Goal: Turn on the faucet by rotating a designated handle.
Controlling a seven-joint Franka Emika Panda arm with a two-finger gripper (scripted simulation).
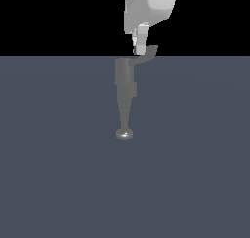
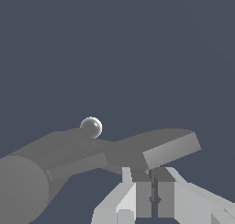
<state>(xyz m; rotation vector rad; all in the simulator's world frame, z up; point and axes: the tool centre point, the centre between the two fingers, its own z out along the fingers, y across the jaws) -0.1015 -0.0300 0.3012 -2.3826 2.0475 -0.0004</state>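
Observation:
The grey faucet (image 1: 124,76) stands upright in the exterior view, its tapering spout ending in a shiny round tip (image 1: 124,133). The thin flat handle (image 1: 146,57) sticks out from the cylinder's top toward the exterior view's right, with an upturned end. My gripper (image 1: 140,50) comes down from above and sits right at the handle, near its middle. In the wrist view the handle (image 2: 167,147) lies just ahead of my gripper (image 2: 152,172), whose fingers (image 2: 143,195) are shut with nothing between them. Contact with the handle cannot be told. The faucet (image 2: 27,182) body fills one corner there, and its tip (image 2: 91,126) shows too.
A plain blue-grey floor (image 1: 58,173) spreads around the faucet. The white arm body (image 1: 149,8) hangs above the handle against a black background.

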